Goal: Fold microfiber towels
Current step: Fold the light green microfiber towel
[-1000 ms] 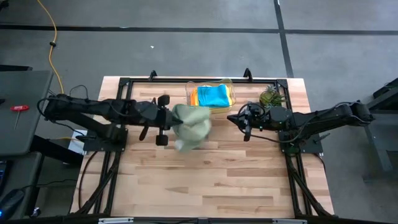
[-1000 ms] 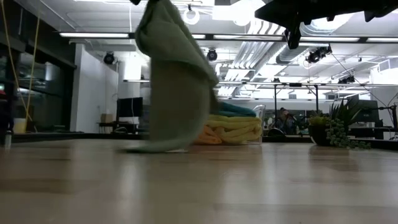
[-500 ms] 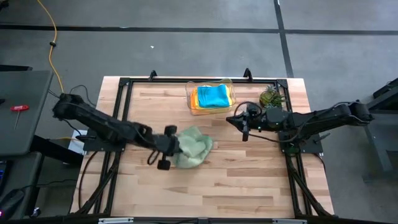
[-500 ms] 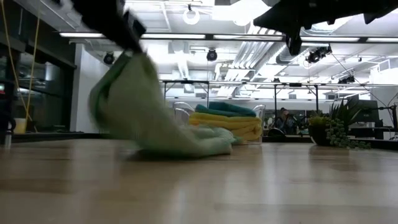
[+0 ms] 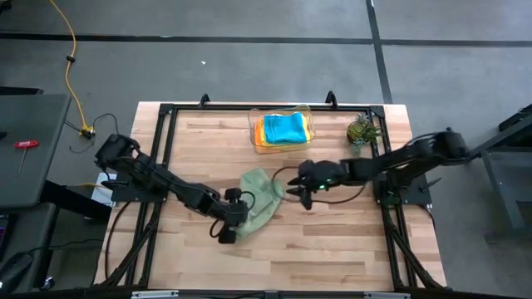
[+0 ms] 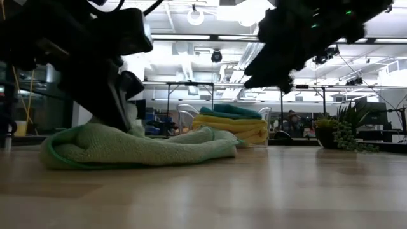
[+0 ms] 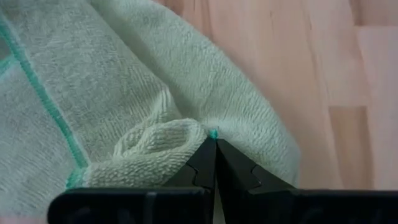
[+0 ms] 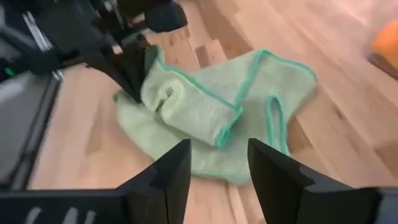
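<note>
A light green microfiber towel [image 5: 259, 199] with a teal hem lies crumpled on the wooden table near its middle, and shows as a low heap in the low view [image 6: 140, 146]. My left gripper [image 5: 236, 218] is shut on the towel's near-left end. My right gripper [image 5: 293, 186] hovers open just off the towel's right edge, its fingers [image 8: 169, 177] spread above the cloth and touching nothing. Several more towels, teal-blue on top of orange and yellow, are stacked in a clear bin [image 5: 283, 129]. My left gripper pinches a bunched fold of the towel next to its teal hem [image 7: 213, 133] between its two shut fingers [image 7: 205, 163]. The fingers slant down from the table's left side. The towel lies slack on the table, with the held fold raised a little [image 8: 152, 87].
The clear bin stands at the table's far edge [image 6: 229, 127], with a small potted plant [image 5: 360, 129] to its right. Black frame rails run along the table's left and right sides. Bare wood lies toward the near edge [image 5: 291, 257].
My left gripper has gone down and toward the table's near edge with the towel. The towel hung from it in a bunch and now lies crumpled on the table. My right gripper has moved left and down toward the towel, tipped downward and opened.
</note>
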Action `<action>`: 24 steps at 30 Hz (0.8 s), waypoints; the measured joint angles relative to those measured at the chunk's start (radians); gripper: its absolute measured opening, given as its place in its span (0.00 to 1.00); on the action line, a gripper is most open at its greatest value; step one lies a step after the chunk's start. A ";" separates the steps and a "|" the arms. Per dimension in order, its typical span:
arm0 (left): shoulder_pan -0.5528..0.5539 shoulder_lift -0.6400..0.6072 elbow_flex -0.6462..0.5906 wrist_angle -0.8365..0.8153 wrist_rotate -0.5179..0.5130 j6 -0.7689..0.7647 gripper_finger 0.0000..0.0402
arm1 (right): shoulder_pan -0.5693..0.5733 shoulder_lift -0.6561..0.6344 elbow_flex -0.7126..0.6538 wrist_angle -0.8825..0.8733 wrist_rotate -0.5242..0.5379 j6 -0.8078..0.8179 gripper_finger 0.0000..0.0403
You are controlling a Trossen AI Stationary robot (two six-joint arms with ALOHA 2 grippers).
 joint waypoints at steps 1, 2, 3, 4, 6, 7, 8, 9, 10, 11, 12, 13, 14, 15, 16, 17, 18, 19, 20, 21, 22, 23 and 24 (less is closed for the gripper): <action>-0.001 0.005 0.000 0.011 -0.001 -0.011 0.00 | 0.000 0.039 0.024 0.004 -0.001 -0.024 0.37; -0.001 0.009 0.000 0.023 -0.001 -0.020 0.00 | -0.003 0.070 0.040 0.004 -0.005 -0.045 0.37; -0.001 0.013 0.000 0.030 -0.002 -0.028 0.00 | -0.008 0.104 0.060 0.000 -0.009 -0.059 0.38; -0.001 0.014 0.000 0.033 -0.005 -0.035 0.00 | -0.014 0.141 0.086 0.005 -0.026 -0.070 0.38; -0.001 0.011 0.000 0.040 -0.008 -0.040 0.00 | -0.030 0.208 0.121 0.007 -0.066 -0.094 0.38; -0.001 0.010 0.002 0.048 -0.010 -0.045 0.00 | -0.036 0.243 0.141 0.001 -0.083 -0.112 0.38; 0.000 0.010 0.002 0.049 -0.012 -0.047 0.00 | -0.042 0.279 0.163 0.003 -0.090 -0.132 0.38; 0.000 0.010 0.001 0.048 -0.012 -0.049 0.00 | -0.049 0.307 0.179 0.006 -0.095 -0.151 0.38; 0.000 0.010 0.001 0.049 -0.012 -0.050 0.00 | -0.055 0.333 0.195 0.001 -0.096 -0.168 0.38; 0.000 0.010 0.001 0.050 -0.012 -0.050 0.00 | -0.062 0.363 0.216 0.002 -0.097 -0.183 0.38; 0.000 0.010 0.001 0.053 -0.011 -0.050 0.00 | -0.069 0.388 0.233 0.008 -0.098 -0.191 0.38; 0.000 0.010 0.001 0.054 -0.011 -0.050 0.00 | -0.075 0.406 0.243 0.003 -0.098 -0.193 0.38; 0.000 0.010 0.001 0.056 -0.012 -0.050 0.00 | -0.082 0.424 0.258 -0.002 -0.101 -0.194 0.38; 0.000 0.010 0.001 0.054 -0.012 -0.050 0.00 | -0.088 0.442 0.273 0.001 -0.107 -0.198 0.38; 0.000 0.010 0.001 0.055 -0.012 -0.050 0.00 | -0.094 0.454 0.285 0.006 -0.122 -0.198 0.38; 0.000 0.010 0.001 0.056 -0.012 -0.050 0.00 | -0.099 0.460 0.292 0.003 -0.144 -0.198 0.38; 0.000 0.010 0.001 0.056 -0.012 -0.050 0.00 | -0.103 0.471 0.303 0.000 -0.167 -0.198 0.38; 0.000 0.010 0.001 0.056 -0.012 -0.050 0.00 | -0.106 0.483 0.314 0.007 -0.186 -0.198 0.38; 0.000 0.010 0.001 0.056 -0.014 -0.050 0.00 | -0.106 0.486 0.317 0.002 -0.204 -0.198 0.38; 0.000 0.010 0.001 0.059 -0.020 -0.051 0.00 | -0.105 0.488 0.320 -0.012 -0.214 -0.198 0.38; 0.001 0.010 0.001 0.058 -0.027 -0.051 0.00 | -0.101 0.494 0.327 -0.011 -0.216 -0.198 0.38; 0.001 0.010 0.001 0.056 -0.036 -0.051 0.00 | -0.098 0.497 0.329 -0.013 -0.213 -0.198 0.38; 0.001 0.010 0.001 0.058 -0.038 -0.053 0.00 | -0.096 0.497 0.329 -0.027 -0.206 -0.198 0.38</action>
